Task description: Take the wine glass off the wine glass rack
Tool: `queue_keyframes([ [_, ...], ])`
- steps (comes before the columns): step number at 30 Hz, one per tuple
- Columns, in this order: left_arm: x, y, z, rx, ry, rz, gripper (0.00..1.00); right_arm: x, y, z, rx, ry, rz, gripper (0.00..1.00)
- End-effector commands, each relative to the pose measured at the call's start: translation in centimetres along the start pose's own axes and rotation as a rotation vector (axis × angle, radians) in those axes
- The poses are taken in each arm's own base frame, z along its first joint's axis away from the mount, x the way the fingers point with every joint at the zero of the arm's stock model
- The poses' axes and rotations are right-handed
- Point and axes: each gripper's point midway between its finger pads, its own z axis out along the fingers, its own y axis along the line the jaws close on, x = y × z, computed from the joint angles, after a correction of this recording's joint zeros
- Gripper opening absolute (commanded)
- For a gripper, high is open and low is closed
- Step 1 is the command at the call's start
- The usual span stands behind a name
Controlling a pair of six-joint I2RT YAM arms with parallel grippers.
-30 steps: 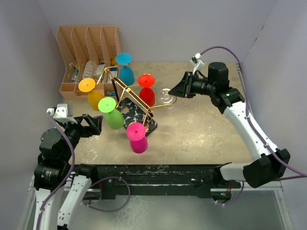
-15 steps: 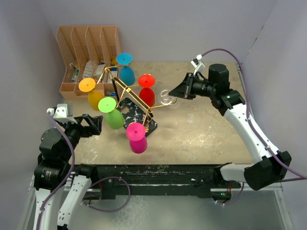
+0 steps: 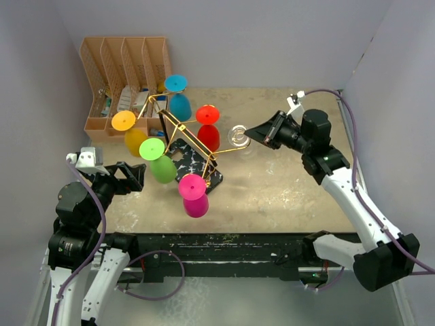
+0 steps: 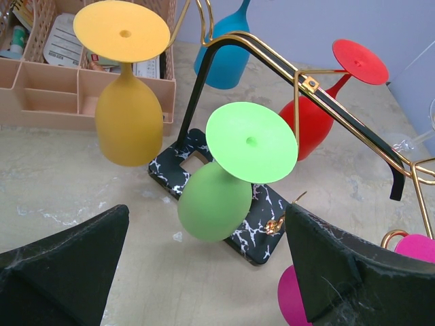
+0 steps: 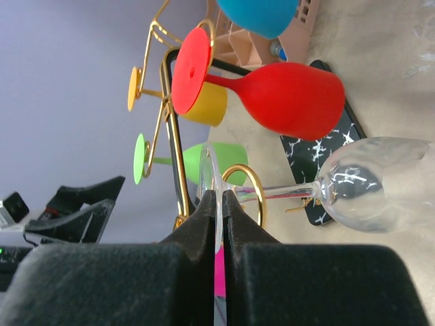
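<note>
While right jaws pinch the clear wine glass (image 5: pixel 374 183) — left jaws wide — a red glass (image 5: pixel 292 98) hangs beside.

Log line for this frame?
right end effector: shut on clear glass | stem: in rack loop | left end effector: open

Yellow glass (image 3: pixel 134 141), green glass (image 3: pixel 162 168), blue glass (image 3: pixel 179 106), red glass (image 3: pixel 209 137) and magenta glass (image 3: pixel 196 204) hung bowl-down; behind them, an orange-brown file organiser (image 3: pixel 126 68) held papers on the beige table (image 3: pixel 285 190).
</note>
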Motion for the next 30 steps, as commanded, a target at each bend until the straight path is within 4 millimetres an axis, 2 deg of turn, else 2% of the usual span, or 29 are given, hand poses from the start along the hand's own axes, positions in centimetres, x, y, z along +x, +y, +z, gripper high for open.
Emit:
queue_keyframes([
  [1,-1.1,-0.3,0.1,0.012,-0.043,0.003,0.99,-2.5,2.5,-1.5,-0.075,-0.163,0.058,0.00],
  [2,-1.1,-0.3,0.1,0.012,-0.043,0.003,0.99,-2.3,1.5,-1.6,-0.056,-0.174,0.079,0.00],
  [4,-1.2,-0.3,0.0,0.010,-0.045,0.002,0.99,-2.3,1.2,-2.2,-0.062,-0.205,0.104,0.00],
  [12,-1.1,-0.3,0.1,0.009,-0.045,0.000,0.99,-2.3,1.6,-3.6,-0.118,-0.255,0.149,0.00],
  [16,-1.2,-0.3,0.1,0.011,-0.045,-0.002,0.99,-1.8,2.4,-3.5,-0.164,-0.214,0.121,0.00],
  [21,-1.1,-0.4,0.1,0.013,-0.043,-0.002,0.99,-2.2,4.6,-3.4,-0.237,-0.185,0.064,0.00],
  [30,-1.1,-0.4,0.1,0.017,-0.046,-0.002,0.99,-1.7,5.7,-3.7,-0.275,-0.139,0.046,0.00],
])
